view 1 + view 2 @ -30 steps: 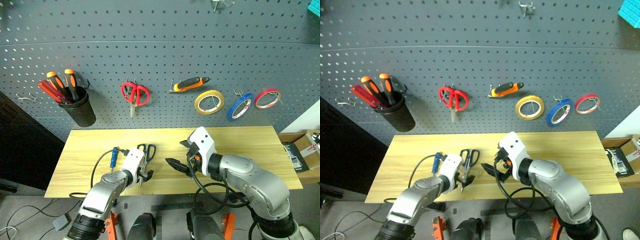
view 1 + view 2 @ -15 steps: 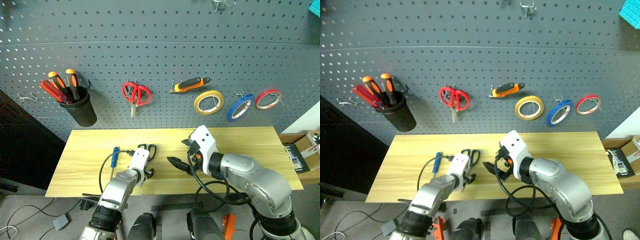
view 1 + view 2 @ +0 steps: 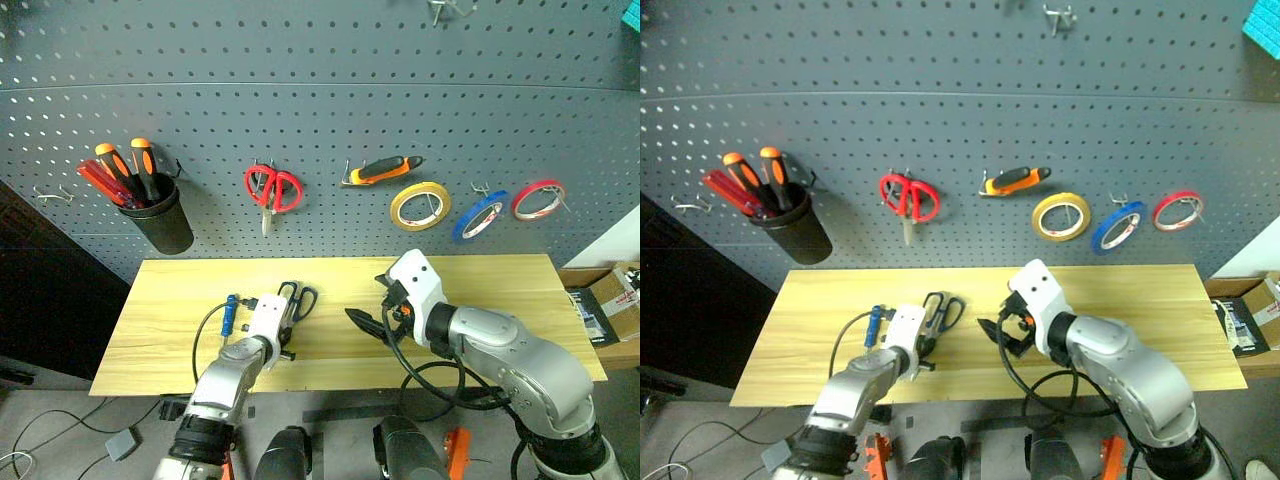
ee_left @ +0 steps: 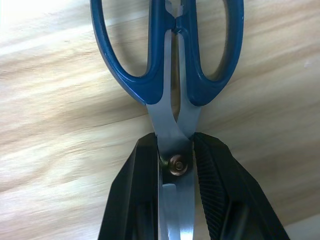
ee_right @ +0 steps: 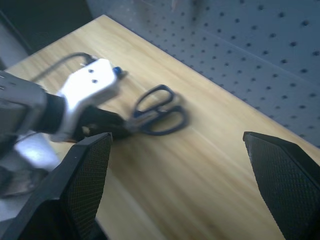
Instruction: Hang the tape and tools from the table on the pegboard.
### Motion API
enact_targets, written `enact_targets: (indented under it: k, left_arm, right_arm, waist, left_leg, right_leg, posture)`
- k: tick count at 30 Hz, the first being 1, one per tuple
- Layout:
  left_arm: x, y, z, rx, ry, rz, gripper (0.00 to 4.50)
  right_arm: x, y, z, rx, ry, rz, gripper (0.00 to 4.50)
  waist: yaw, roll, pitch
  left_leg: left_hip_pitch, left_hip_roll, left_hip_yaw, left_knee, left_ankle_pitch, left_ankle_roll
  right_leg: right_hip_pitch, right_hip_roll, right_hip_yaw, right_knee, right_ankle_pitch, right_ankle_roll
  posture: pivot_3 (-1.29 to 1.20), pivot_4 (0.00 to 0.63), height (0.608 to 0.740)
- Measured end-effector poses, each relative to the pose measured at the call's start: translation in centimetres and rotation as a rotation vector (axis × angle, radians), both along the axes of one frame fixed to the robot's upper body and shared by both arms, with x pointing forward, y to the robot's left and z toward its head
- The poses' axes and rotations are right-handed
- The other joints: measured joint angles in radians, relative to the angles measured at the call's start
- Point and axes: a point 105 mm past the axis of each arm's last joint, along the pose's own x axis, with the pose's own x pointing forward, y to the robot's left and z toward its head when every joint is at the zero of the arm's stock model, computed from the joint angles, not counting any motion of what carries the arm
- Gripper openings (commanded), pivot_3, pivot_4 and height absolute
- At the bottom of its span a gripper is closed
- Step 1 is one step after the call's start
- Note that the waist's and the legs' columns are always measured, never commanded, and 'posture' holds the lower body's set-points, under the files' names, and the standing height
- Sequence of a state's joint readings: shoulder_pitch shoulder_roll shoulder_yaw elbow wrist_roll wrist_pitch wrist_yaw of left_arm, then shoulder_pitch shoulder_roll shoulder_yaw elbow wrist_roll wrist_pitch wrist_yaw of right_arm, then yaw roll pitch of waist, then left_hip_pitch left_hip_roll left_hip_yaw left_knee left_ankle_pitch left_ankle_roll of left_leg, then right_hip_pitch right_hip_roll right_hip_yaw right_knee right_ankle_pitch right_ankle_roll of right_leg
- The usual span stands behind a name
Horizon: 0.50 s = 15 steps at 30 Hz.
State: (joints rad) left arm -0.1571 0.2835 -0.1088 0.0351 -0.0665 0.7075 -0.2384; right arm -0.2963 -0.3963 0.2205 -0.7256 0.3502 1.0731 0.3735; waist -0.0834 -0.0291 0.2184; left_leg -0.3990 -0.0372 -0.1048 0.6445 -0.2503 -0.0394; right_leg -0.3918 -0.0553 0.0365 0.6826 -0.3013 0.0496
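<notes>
The left gripper [image 4: 175, 165] is clamped on the scissors [image 4: 167, 65] at their pivot, on the table [image 3: 480, 280]. The right gripper [image 3: 1002, 335] gapes wide, holding nothing.

Scissors [image 4: 172, 90]: bare steel blades, brass-coloured pivot rivet, glossy dark blue plastic handles; table [image 4: 60, 115]: pale wood, visible grain, satin; finger pads [image 4: 212, 180]: matt black, ribbed; pegboard [image 3: 320, 110]: matt grey, perforated.

text: none legible | labels: none | numbers: none | signs: none
</notes>
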Motion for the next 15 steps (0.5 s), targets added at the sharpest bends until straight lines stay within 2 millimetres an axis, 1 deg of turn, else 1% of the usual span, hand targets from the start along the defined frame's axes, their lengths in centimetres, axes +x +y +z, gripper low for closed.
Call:
enact_targets:
  k: [2,5,8,12,15]
  left_arm:
    - [-0.5,0.3,1.2,0.011,-0.081,-0.052,0.76]
    - [-1.7,0.7,3.9,0.047,-0.238,-0.167,0.76]
    - [-2.9,0.9,7.4,0.063,-0.416,-0.264,0.76]
    - [-3.6,1.2,12.4,0.103,-0.645,-0.321,0.76]
    - [-3.9,1.9,15.7,0.159,-0.787,-0.327,0.76]
  right_arm:
    - [-0.1,-0.1,0.7,-0.01,-0.061,0.02,4.5]
    - [-1.2,0.3,1.3,0.046,-0.072,0.085,4.5]
    - [-1.6,0.4,2.4,0.142,-0.066,0.111,4.5]
    - [-1.9,0.1,2.7,0.154,-0.062,0.128,4.5]
    - [-1.9,-0.2,2.6,0.134,-0.065,0.131,4.5]
  waist:
    - [0.001,0.0,0.0]
    - [0.001,0.0,0.0]
    - [0.003,0.001,0.001]
    - [0.009,0.002,0.001]
    - [0.016,0.002,0.001]
  left_leg:
    - [-0.001,0.0,0.0,0.0,-0.001,0.001]
    - [-0.001,0.002,0.0,-0.001,-0.002,0.001]
    - [-0.001,0.003,0.0,-0.001,-0.002,0.001]
    - [0.0,0.003,0.0,-0.001,-0.003,0.001]
    - [0.0,0.003,0.0,-0.001,-0.003,0.001]
  right_leg:
    - [0.0,0.0,0.001,-0.002,0.0,0.0]
    - [0.0,-0.003,0.003,-0.004,0.0,0.0]
    - [0.001,-0.003,0.003,-0.004,0.0,0.0]
    - [0.002,-0.003,0.001,-0.004,0.0,0.0]
    - [0.002,-0.001,0.0,-0.004,0.0,0.0]
  posture:
    - [-0.11,0.216,0.74]
    - [-0.11,0.215,0.74]
    - [-0.1,0.213,0.74]
    - [-0.08,0.208,0.74]
    - [-0.07,0.203,0.74]
